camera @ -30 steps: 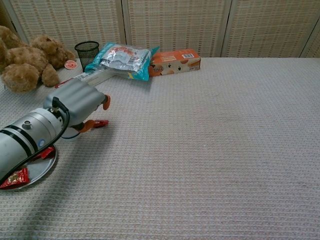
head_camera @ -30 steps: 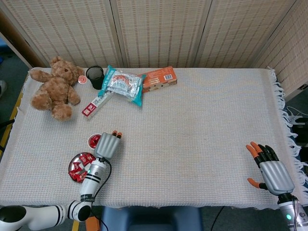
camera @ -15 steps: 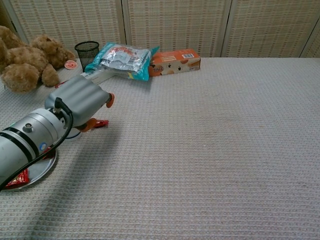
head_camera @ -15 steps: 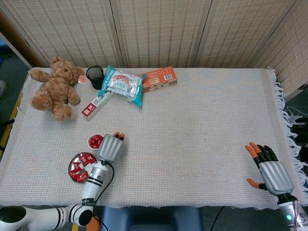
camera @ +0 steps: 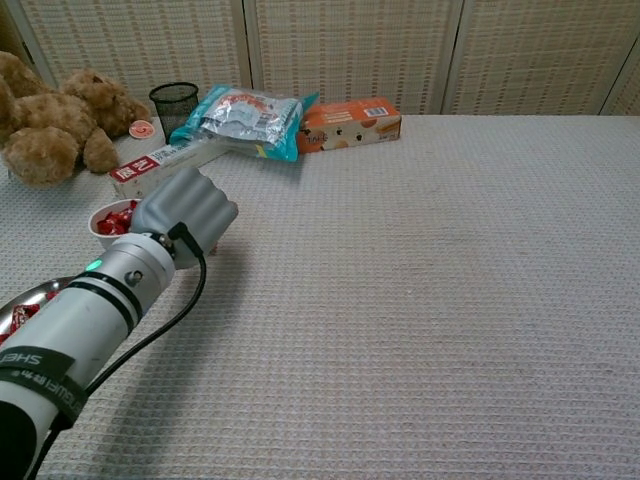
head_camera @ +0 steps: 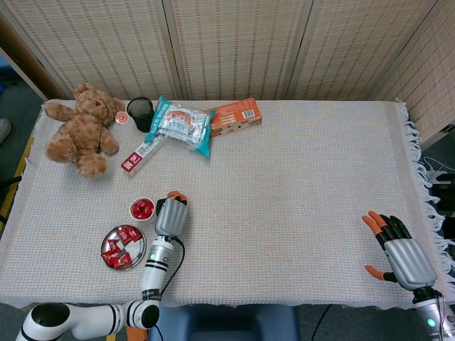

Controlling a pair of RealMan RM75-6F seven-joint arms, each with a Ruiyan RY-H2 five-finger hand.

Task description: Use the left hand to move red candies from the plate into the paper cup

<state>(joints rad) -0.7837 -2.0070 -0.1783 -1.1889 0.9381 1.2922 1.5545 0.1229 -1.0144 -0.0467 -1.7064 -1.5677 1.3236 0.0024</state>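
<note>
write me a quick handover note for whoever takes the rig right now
Left hand: just right of the paper cup, fingers curled in; no candy seen in it.
Right hand: resting near the table's right front corner, fingers spread, holding nothing.
Paper cup: already holds red candies, standing just beyond the plate.
Plate: several red candies still on it, near the table's front left edge.
Done: some candies moved into the cup.
Left: bring the left hand back to the plate, pick up the remaining candies and drop them in the cup.

Shiny metal plate; matt woven tablecloth; plush teddy bear; glossy foil snack bag.
</note>
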